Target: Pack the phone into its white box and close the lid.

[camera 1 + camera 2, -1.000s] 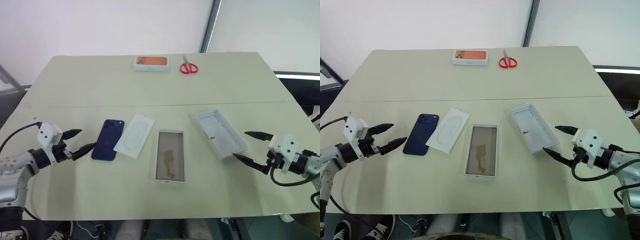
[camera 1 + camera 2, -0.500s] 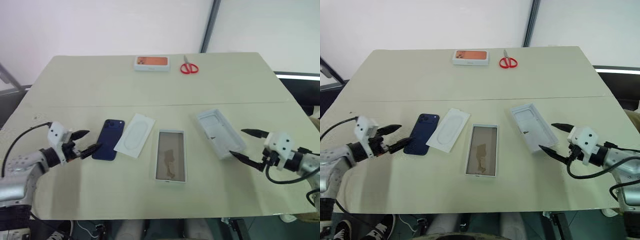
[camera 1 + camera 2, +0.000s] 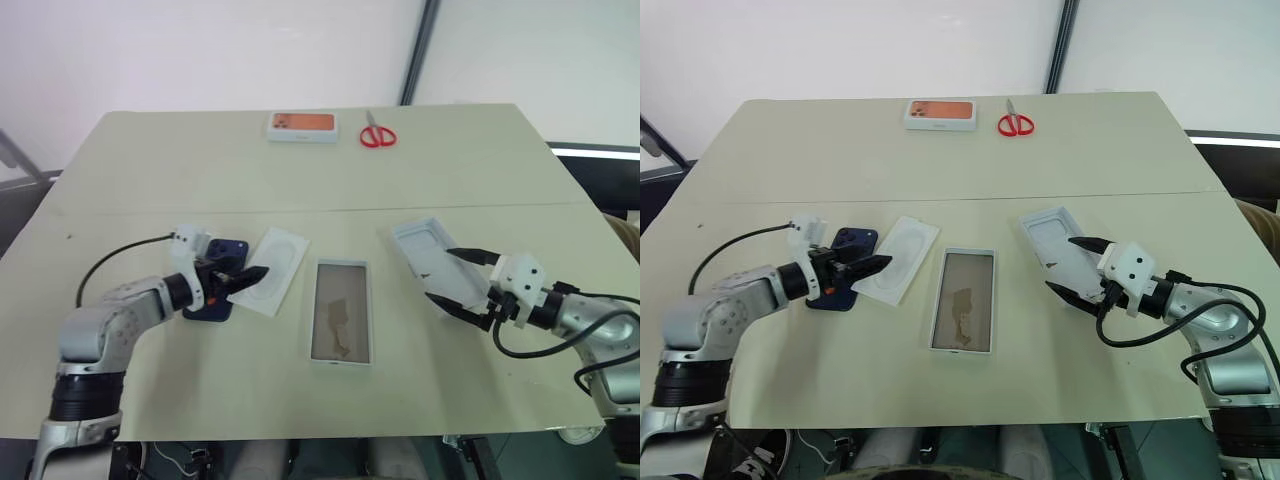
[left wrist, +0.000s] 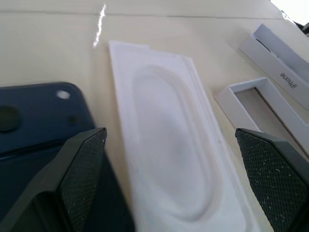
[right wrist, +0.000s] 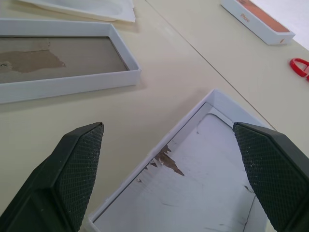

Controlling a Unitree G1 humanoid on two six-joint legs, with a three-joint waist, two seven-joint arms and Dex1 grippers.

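The dark blue phone [image 3: 222,252] lies flat, left of centre, its near half hidden under my left gripper [image 3: 250,280]. That gripper is open above the phone's right edge and the white card [image 4: 164,154], holding nothing. The white box [image 3: 341,311] sits open at the middle, its brownish floor showing. To its right the lid [image 3: 420,245] lies upside down, at an angle. My right gripper [image 3: 440,275] is open over the lid's near end, one finger on each side of it, with nothing held.
A flat white card with an oval outline [image 3: 274,268] lies between the phone and the box. A small orange-topped white box [image 3: 302,125] and red scissors [image 3: 378,134] lie at the table's [image 3: 200,180] far edge.
My left gripper has swung right from beside the phone to over it and the card, rolling as it went. My right gripper has moved left over the lid's near end.
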